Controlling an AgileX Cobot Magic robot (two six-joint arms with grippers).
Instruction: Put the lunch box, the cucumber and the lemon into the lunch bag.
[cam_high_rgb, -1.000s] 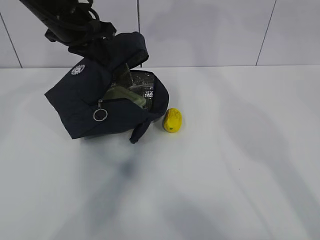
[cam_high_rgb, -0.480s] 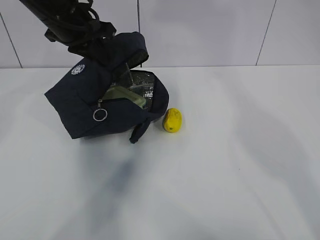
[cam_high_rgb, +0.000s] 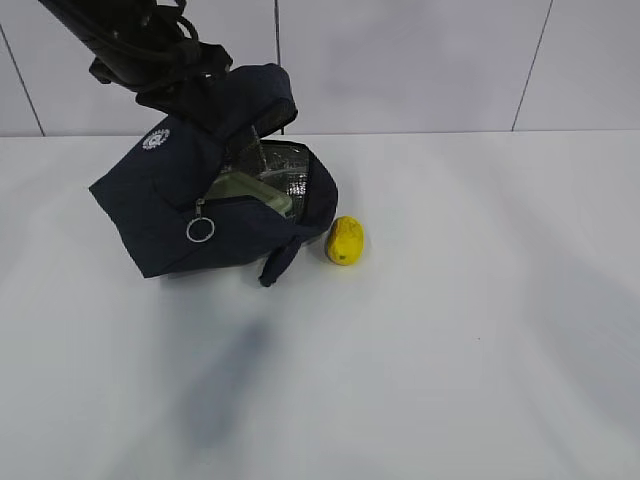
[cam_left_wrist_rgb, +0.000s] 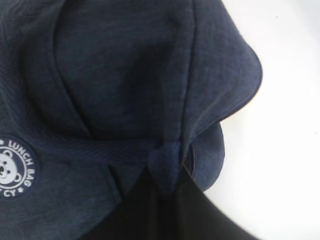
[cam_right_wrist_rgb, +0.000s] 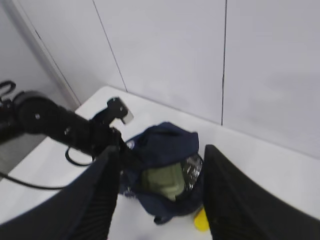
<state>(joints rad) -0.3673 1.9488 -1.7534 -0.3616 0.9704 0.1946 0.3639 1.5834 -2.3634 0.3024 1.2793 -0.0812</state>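
Observation:
The navy lunch bag (cam_high_rgb: 160, 215) lies tilted on the white table, its mouth open toward the right. The lunch box (cam_high_rgb: 252, 190) sits inside it, its sage-green lid showing; it also shows in the right wrist view (cam_right_wrist_rgb: 162, 181). The lemon (cam_high_rgb: 345, 240) lies on the table just right of the bag's mouth. The cucumber is out of view. My left gripper (cam_high_rgb: 188, 88) is shut on a fold of the bag's top fabric (cam_left_wrist_rgb: 165, 162) and holds the flap up. My right gripper (cam_right_wrist_rgb: 162, 155) is open and empty, high above the bag (cam_right_wrist_rgb: 165, 145); it does not show in the exterior view.
A tiled wall (cam_high_rgb: 420, 60) runs behind the table. The left arm (cam_right_wrist_rgb: 55, 125) reaches in from the back left. The bag's silver ring pull (cam_high_rgb: 200, 230) hangs on its front, and a loose strap (cam_high_rgb: 275, 265) lies toward the lemon.
A soft shadow on the table to the right of the bag has shifted toward the right. The bag, lemon and left arm have stayed in place.

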